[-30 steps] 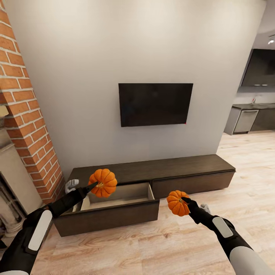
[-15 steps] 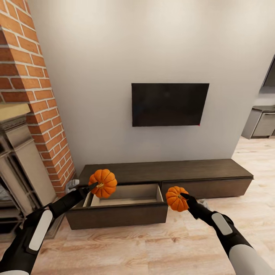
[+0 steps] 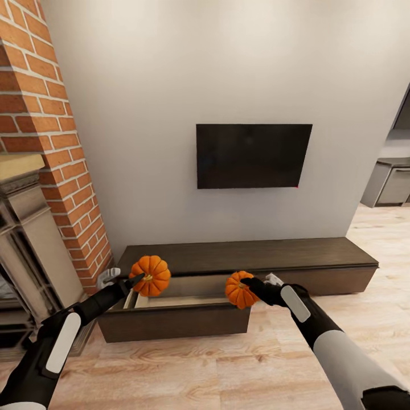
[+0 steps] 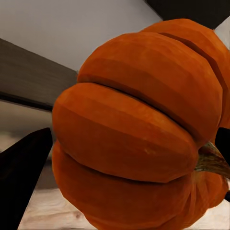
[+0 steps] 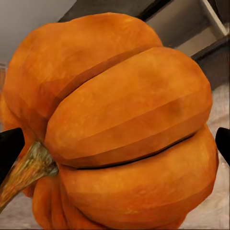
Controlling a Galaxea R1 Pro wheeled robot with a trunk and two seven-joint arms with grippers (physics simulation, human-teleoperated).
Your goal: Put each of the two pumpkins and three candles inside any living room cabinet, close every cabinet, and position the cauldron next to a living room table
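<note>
Both small, round, ribbed bright-orange pumpkins are off the floor and in hand, but neither is yet inside the long, low dark-brown wooden cabinet under the wall-mounted black television. Its left-hand pull-out front stands open, showing a pale beige interior with nothing visible in it, while the right-hand front looks shut. So, as I judge it, the task is at an early stage: two pumpkins are about to go in, the three candles, the closing of the cabinet and the moving of the cauldron are all left to do, and none of those things can be seen here. The left hand is clamped on the left pumpkin, which hangs above the left end of the open drawer; in the left wrist view this pumpkin sits between the dark fingers with its stem to one side. The right hand grips the right pumpkin, held over the drawer's right end near its front corner; the right wrist view has the same pumpkin tight between the fingertips at either edge. Both pumpkins appear above the drawer, not resting in it.
</note>
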